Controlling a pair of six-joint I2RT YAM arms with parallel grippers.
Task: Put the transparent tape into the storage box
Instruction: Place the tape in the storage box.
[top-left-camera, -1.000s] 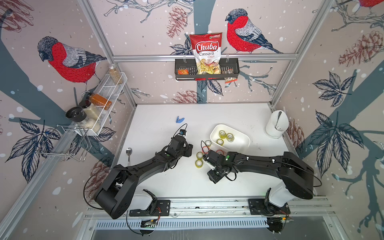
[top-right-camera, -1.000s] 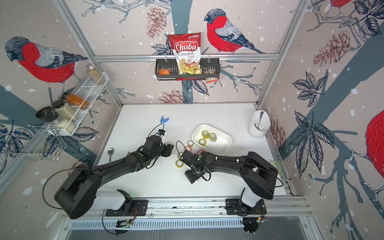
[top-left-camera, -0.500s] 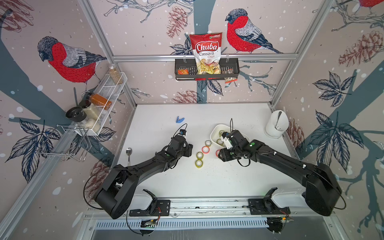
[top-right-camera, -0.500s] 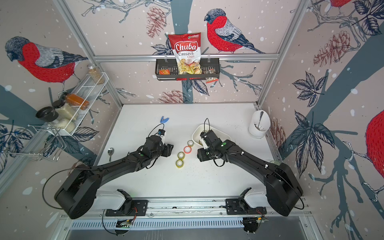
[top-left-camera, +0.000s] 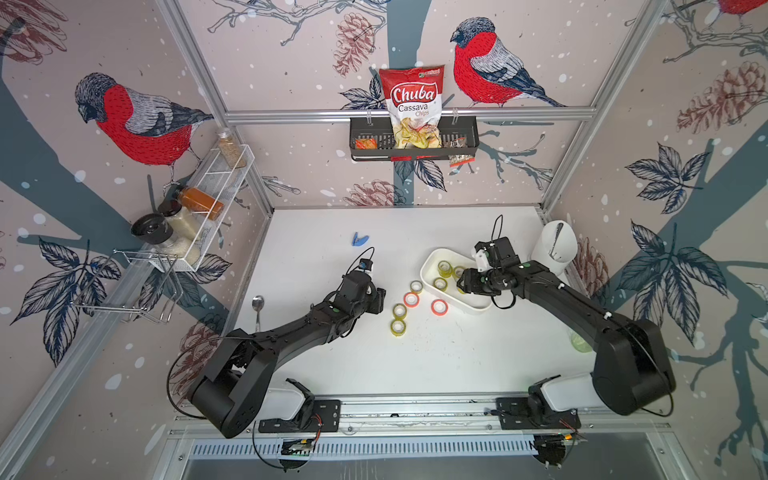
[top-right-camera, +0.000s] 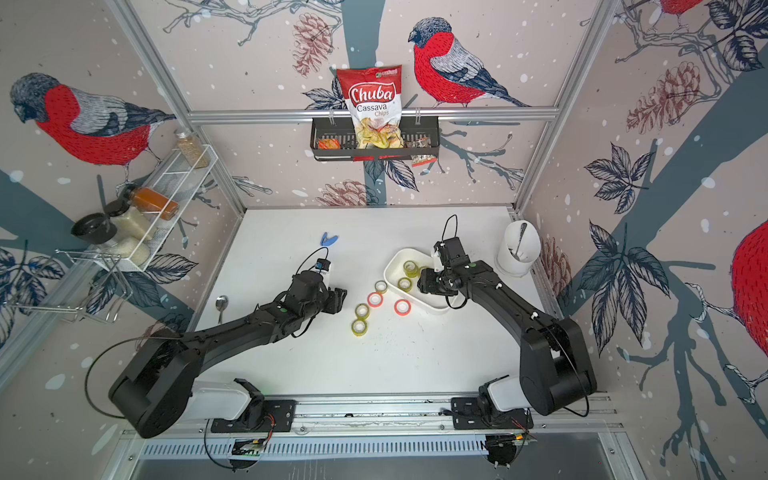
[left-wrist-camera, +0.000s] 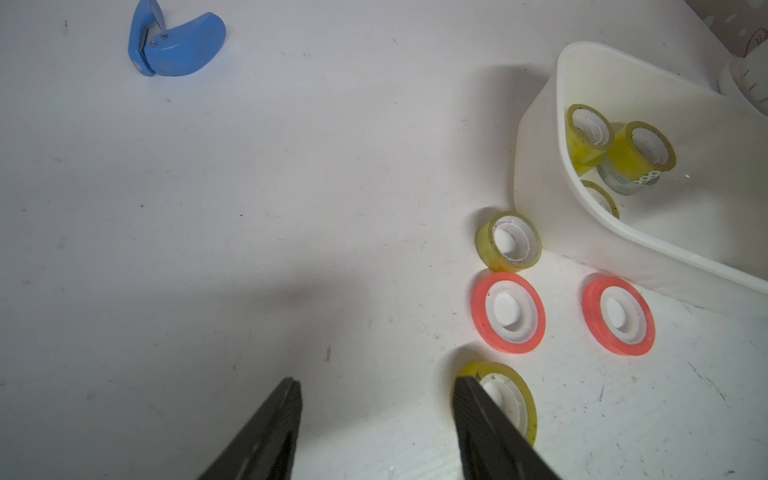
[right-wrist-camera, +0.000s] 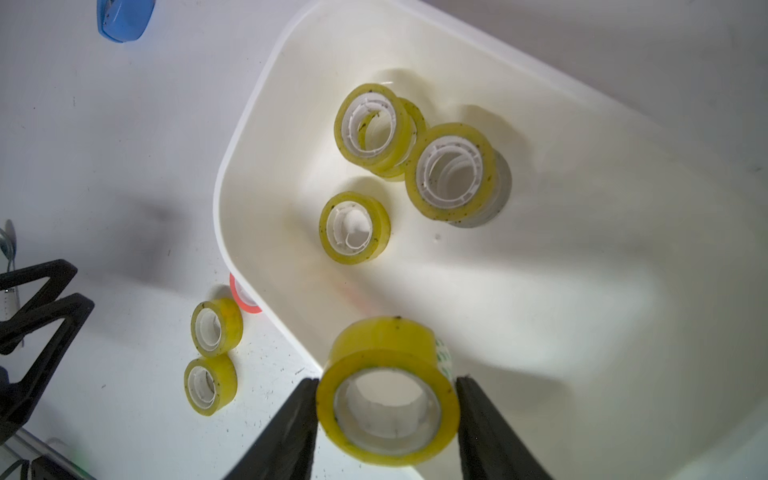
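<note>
Progress, as I judge it: partway. Storage box holds several yellowish transparent rolls, some leaning on each other. Right hand is closed partway on one more transparent tape roll, held over the box interior, not yet let go. Remaining: qty 3 loose yellowish rolls on the surface beside the box, plus 2 orange rolls. Left hand is part open, empty, just beside one loose roll. Materials: glossy tape w/ ribbed white plastic cores; box is smooth white plastic w/ rounded corners.
</note>
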